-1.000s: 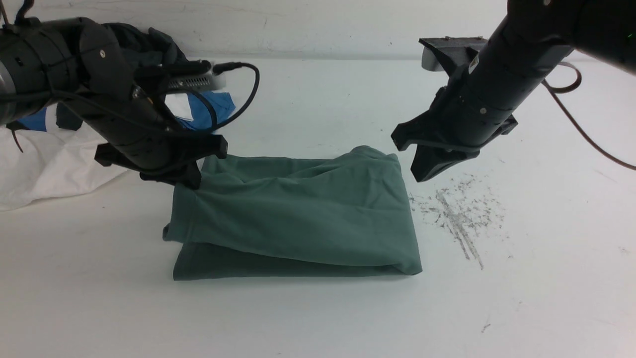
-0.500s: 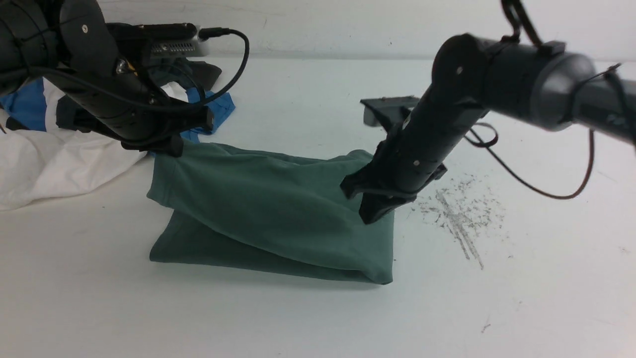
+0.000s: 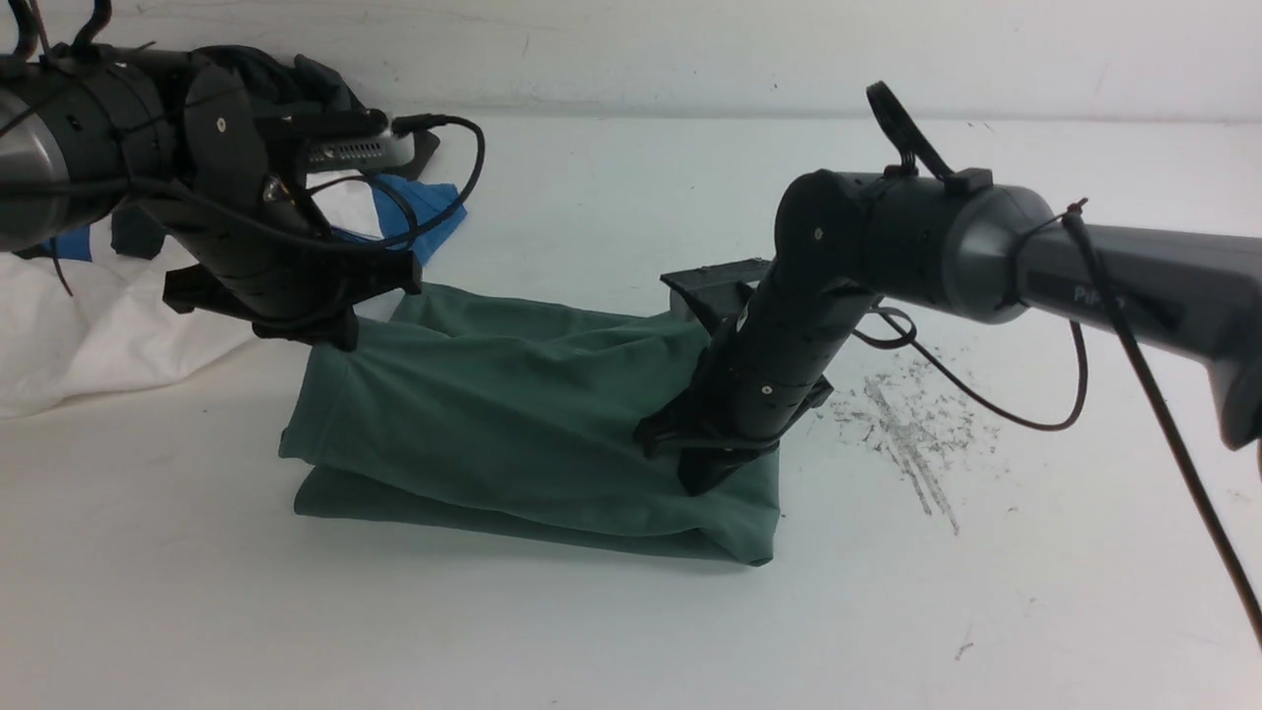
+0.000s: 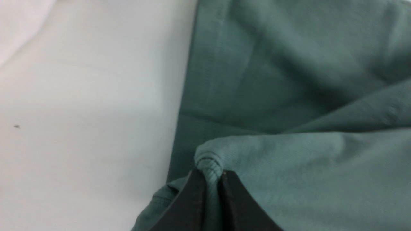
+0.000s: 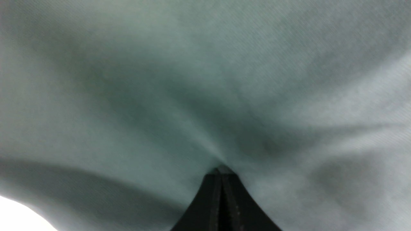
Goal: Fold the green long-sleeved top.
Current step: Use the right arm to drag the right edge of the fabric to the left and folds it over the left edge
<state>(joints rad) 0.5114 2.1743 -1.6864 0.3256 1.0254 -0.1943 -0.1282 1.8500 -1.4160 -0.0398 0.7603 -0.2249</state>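
Note:
The green long-sleeved top [image 3: 493, 424] lies folded in layers on the white table [image 3: 592, 631]; its logo and neck tag are hidden. My left gripper [image 3: 340, 337] is shut on the top's far left corner and holds it slightly raised. In the left wrist view [image 4: 211, 175] the jaws pinch a ribbed edge of the green fabric [image 4: 289, 64]. My right gripper [image 3: 698, 481] is shut and presses its tips down onto the top near its right edge. In the right wrist view [image 5: 221, 171] the closed tips dent the green cloth [image 5: 160, 80].
A white garment [image 3: 89, 325], a blue garment [image 3: 419, 212] and a dark garment [image 3: 306, 79] are piled at the back left, behind my left arm. Grey scuff marks [image 3: 907, 424] mark the table to the right of the top.
My right gripper has swung down and left from beside the top onto its right part. My left gripper has pulled the held corner left, and the top has shifted left.

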